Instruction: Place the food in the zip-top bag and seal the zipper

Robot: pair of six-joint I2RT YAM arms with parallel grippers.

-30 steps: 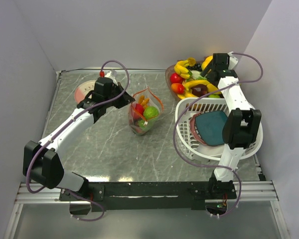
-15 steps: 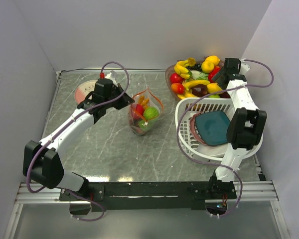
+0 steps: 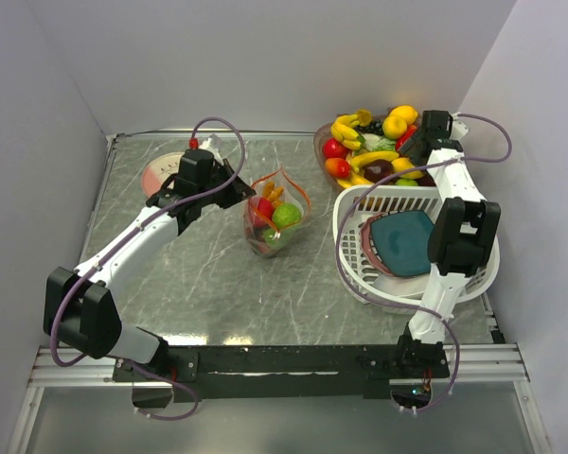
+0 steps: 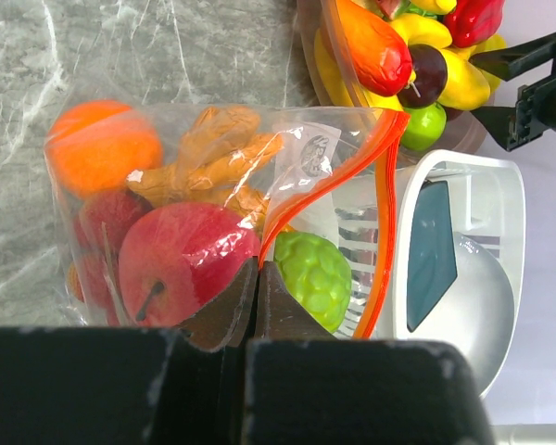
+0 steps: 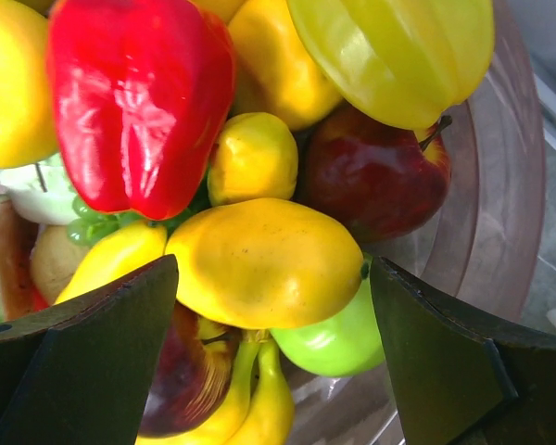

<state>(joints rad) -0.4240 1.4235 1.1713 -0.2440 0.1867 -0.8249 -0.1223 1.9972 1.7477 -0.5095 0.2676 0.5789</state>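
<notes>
Bag position: zip-top bag (image 3: 273, 216) stands on the surface (image 3: 199, 274) at the centre of the overhead view, well left of the white basket (image 3: 360, 276) and lower left of the fruit pile.

- Food already inside it: red apple (image 4: 181, 255), orange (image 4: 102, 148), green bumpy fruit (image 4: 315, 273), and something tan behind them.
- Zipper (image 4: 382, 213) is unsealed, its two orange strips splayed apart, and the mouth gapes toward the upper right of the left wrist view, the side where the bowl lies. No slider can be made out.
- Left gripper (image 4: 257, 278) is clenched on the bag's near wall at the bottom centre of its own view, propping the mouth open.
- Right gripper (image 5: 273, 278) is released, fingers spread wide, hanging over the clear bowl (image 5: 505, 185) at the upper right of the overhead view.
- Yellow fruit (image 5: 259, 250) lies right between those fingers at the centre of the right wrist view, with a red pepper (image 5: 139, 102) above it and a green fruit under its lower right end.

Relation that matters: the yellow fruit's long axis runs left to right in the wrist view, the same line the fingers close along. Each end sits just beside a fingertip; contact cannot be told. Judged a tight end-to-end grasp that may slip on the glossy skin. The right arm is the nearer one for the pick; the carry then goes left and downward in the overhead view to the bag mouth.
</notes>
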